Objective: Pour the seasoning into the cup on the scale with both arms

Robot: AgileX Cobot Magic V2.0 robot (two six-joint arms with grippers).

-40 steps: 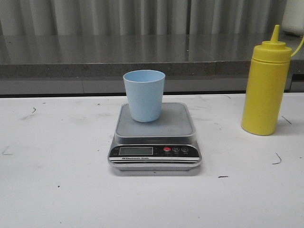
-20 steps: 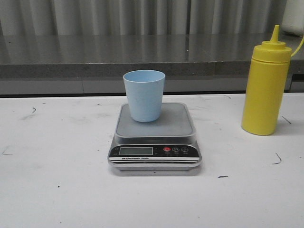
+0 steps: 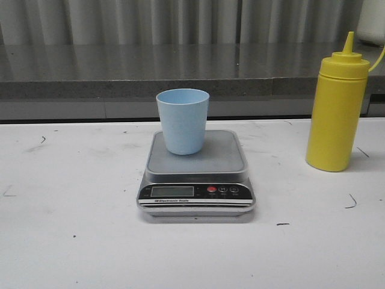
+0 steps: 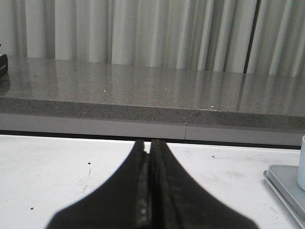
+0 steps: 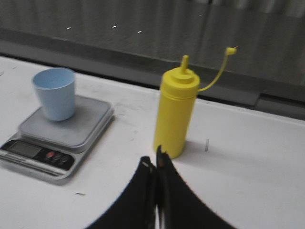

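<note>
Standing upright on the scale (image 3: 196, 174), toward the back left of its square platform, the pale blue cup (image 3: 182, 120) sits mid-table in the front view. The yellow seasoning bottle (image 3: 336, 114) stands upright on the white table (image 3: 72, 241) well to the right of the scale, apart from it, its pointed nozzle up. Neither arm shows in this view.

From the left wrist, the left gripper (image 4: 149, 152) has its two black fingers pressed together with nothing between them, above bare table. A corner of the scale (image 4: 286, 188) and a sliver of the cup (image 4: 301, 162) show at the frame's edge.

From the right wrist, the right gripper (image 5: 155, 164) is likewise closed and empty, its tips just before the base of the seasoning bottle (image 5: 177, 117); contact cannot be judged. The cup (image 5: 55, 93) rests on the scale (image 5: 59, 138) beyond.
</note>
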